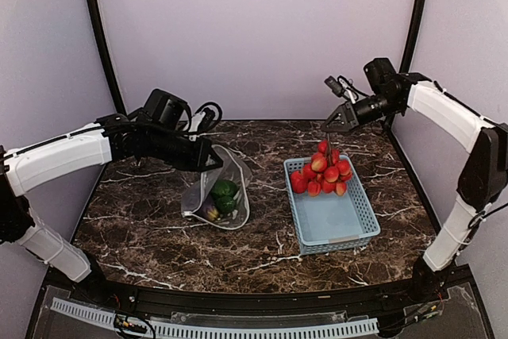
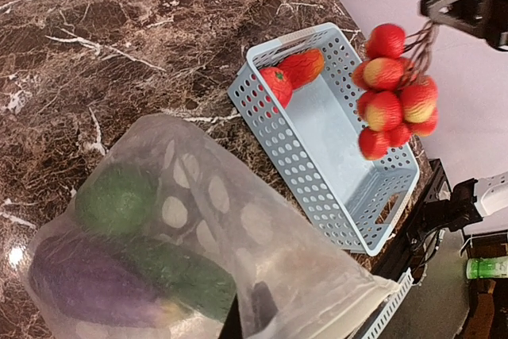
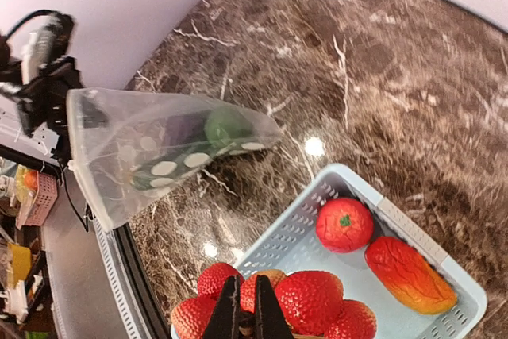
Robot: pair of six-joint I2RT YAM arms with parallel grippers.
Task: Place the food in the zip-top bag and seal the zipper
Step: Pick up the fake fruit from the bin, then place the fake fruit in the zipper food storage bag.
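The left jaws are pinching shut on the mouth edge of the bag (image 1: 216, 196), holding that edge raised while the bag's bottom is resting on the bench (image 1: 135, 228) left of the basket (image 1: 353, 236), with an eggplant (image 2: 87, 279) and green pieces (image 2: 119, 196) lying inside. The right jaws are clamping shut on the stems of a bunch of red fruit (image 1: 321, 171), which is hanging over the basket's far end, well apart from the bag. A round red piece (image 3: 344, 224) and an orange-red piece (image 3: 409, 274) are lying in the basket.
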